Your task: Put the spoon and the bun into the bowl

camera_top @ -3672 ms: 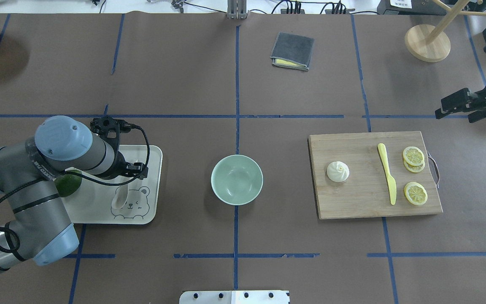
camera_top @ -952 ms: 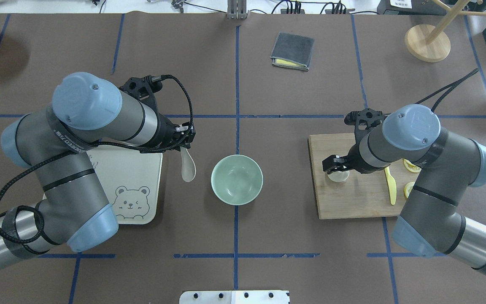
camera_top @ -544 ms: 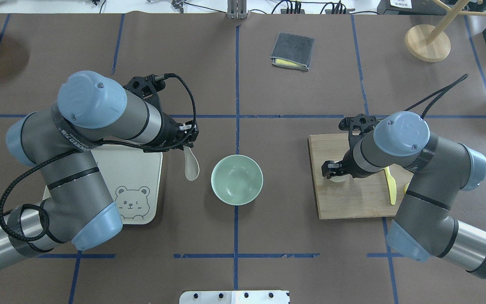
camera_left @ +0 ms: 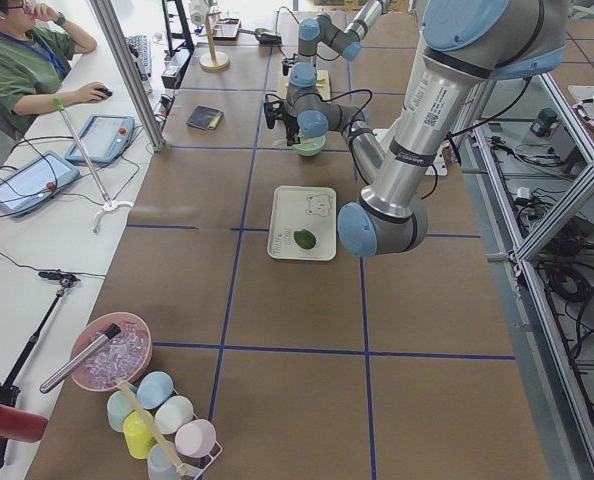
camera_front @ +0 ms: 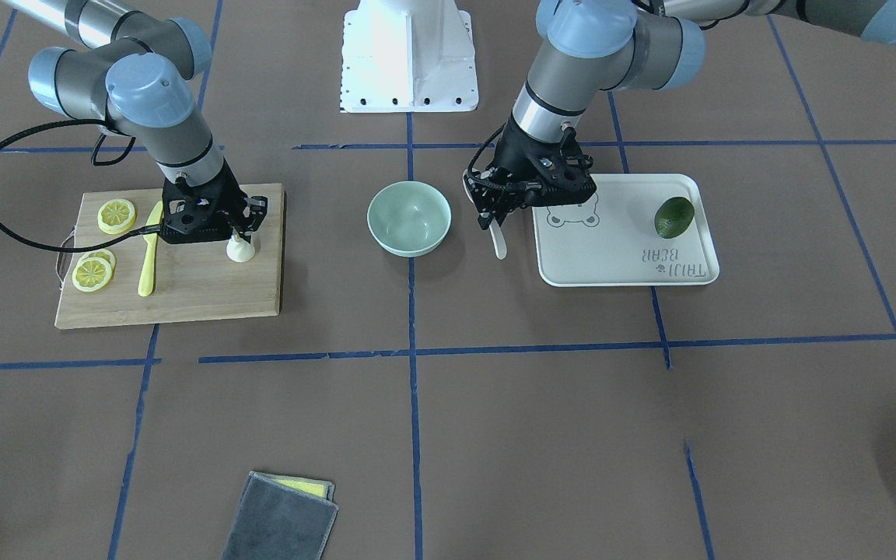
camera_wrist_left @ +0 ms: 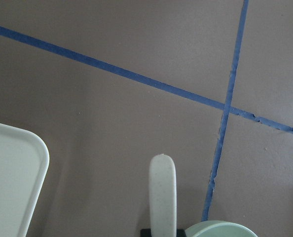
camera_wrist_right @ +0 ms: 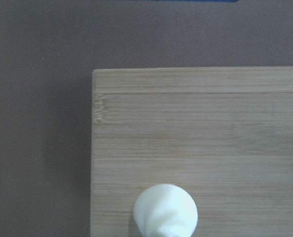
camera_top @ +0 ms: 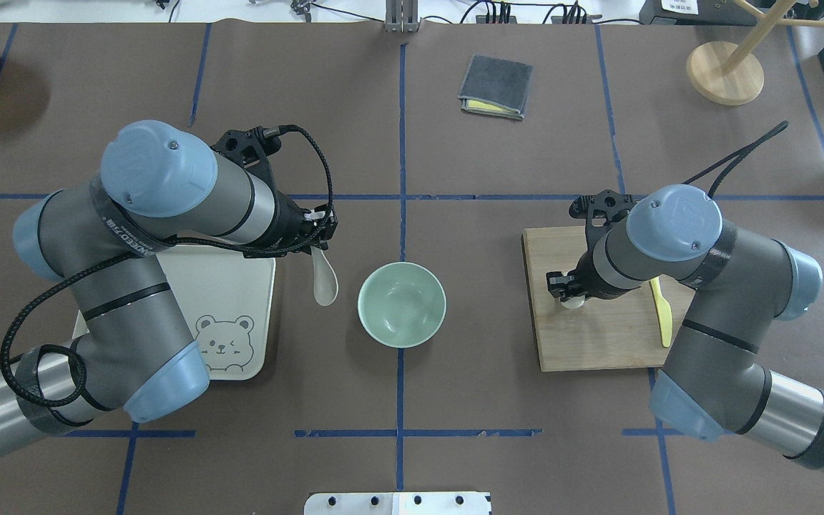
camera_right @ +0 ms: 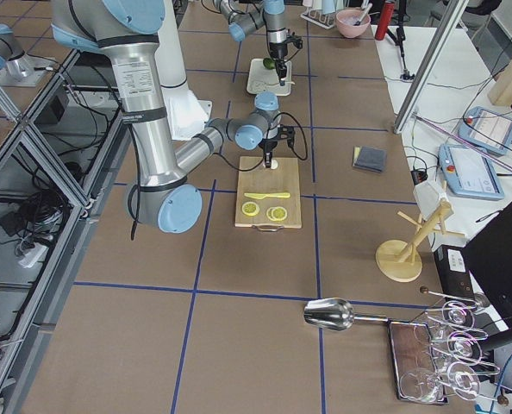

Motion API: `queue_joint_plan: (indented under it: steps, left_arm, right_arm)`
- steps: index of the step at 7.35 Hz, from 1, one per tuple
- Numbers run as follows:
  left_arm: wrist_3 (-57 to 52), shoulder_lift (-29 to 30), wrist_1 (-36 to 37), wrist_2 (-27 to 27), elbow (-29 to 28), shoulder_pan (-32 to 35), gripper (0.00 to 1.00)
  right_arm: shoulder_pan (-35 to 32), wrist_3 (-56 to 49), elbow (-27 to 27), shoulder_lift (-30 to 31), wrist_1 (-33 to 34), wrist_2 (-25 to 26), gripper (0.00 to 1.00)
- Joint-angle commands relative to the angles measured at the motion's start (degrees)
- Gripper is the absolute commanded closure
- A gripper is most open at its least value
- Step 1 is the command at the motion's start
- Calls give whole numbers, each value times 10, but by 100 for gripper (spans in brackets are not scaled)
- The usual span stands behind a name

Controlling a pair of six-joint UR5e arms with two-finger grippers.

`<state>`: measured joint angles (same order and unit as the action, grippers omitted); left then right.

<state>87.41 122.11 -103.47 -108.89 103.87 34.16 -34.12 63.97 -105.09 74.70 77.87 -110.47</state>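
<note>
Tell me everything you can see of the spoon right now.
The spoon is pale white-grey, faintly speckled, smooth like ceramic or plastic, with a rounded free end. The left gripper pinches one end; the rest sticks out beyond it. It hangs over the brown table between the tray and the bowl, near the bowl's rim but not in it. Nothing else touches it.

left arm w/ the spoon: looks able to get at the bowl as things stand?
Probably yes. The left pincer holds the spoon just beside the bowl, with nothing standing between them, and the bowl is empty. The right pincer is away at the bun on the cutting board, not in the way.
</note>
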Motion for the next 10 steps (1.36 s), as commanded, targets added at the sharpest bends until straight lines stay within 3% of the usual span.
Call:
queue_joint_plan:
  steps: [1,4,5,8,9,10]
  left_arm:
    - [26,37,-1,0,-33,-1,100]
    - [74,69,-98,1,-123,-13,100]
    - [74,80,-99,2,-139,-23,100]
    - [74,81,-100,10,-136,-42,100]
    - [74,81,-100,10,-134,-43,67]
    - [72,81,-99,11,-131,-43,1]
  right_arm:
    - [-17,-1,-25,-1,24,-11,100]
    - [-18,-1,-35,-2,26,-11,100]
    - [-19,-1,-36,-11,26,-11,100]
    - [-22,-1,-37,-23,27,-11,100]
    - [-22,-1,-37,-27,32,-11,100]
    - [-22,-1,-37,-31,34,-11,100]
